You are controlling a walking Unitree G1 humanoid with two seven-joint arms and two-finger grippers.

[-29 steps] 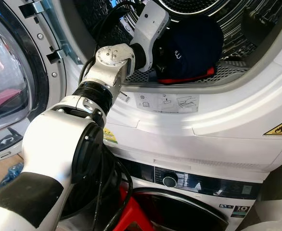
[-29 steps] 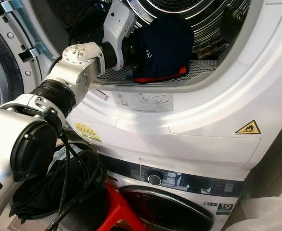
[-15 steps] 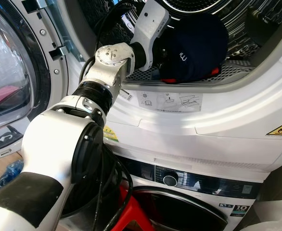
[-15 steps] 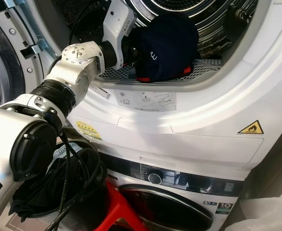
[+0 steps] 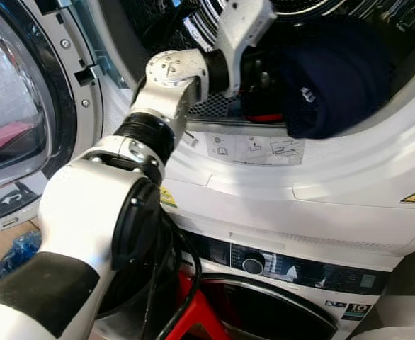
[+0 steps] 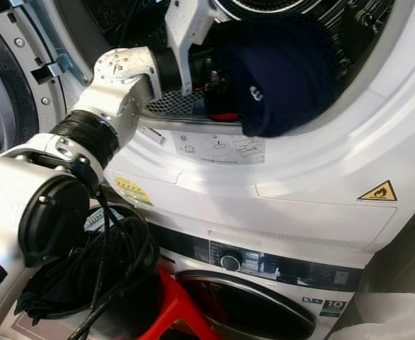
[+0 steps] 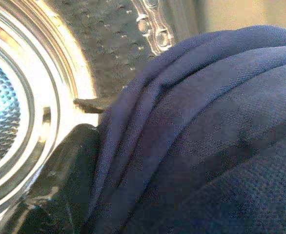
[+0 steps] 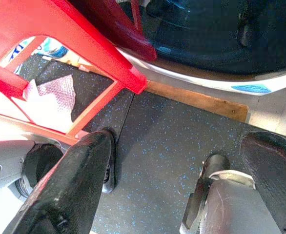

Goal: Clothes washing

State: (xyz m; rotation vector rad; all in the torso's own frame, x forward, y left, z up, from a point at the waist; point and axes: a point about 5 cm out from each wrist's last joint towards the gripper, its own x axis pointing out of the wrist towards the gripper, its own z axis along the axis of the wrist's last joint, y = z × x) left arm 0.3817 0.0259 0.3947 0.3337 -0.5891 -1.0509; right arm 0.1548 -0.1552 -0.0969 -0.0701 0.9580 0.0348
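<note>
Left arm reaching into the upper machine's drum with a dark blue garment at the opening.

From the left: the open door (image 5: 16,120) of the upper machine stands swung aside, with its hinge (image 5: 98,67) on the frame. The left gripper (image 5: 260,71) reaches into the drum (image 6: 335,21); its fingers are hidden against the cloth, so their state cannot be told. The dark blue garment (image 5: 331,78) lies bunched in the drum mouth, draping over the lower rim (image 5: 321,152), with a red edge (image 5: 264,118) showing beneath it. In the left wrist view, the cloth (image 7: 206,141) sits close against 1 black finger (image 7: 65,195). Below, the lower machine's control panel (image 5: 285,265) carries 1 dial (image 5: 253,265), and a red stool (image 6: 172,312) stands in front. The right gripper (image 8: 172,180) hangs over the dark floor (image 8: 167,126), its 2 fingers spread wide, holding nothing.
</note>
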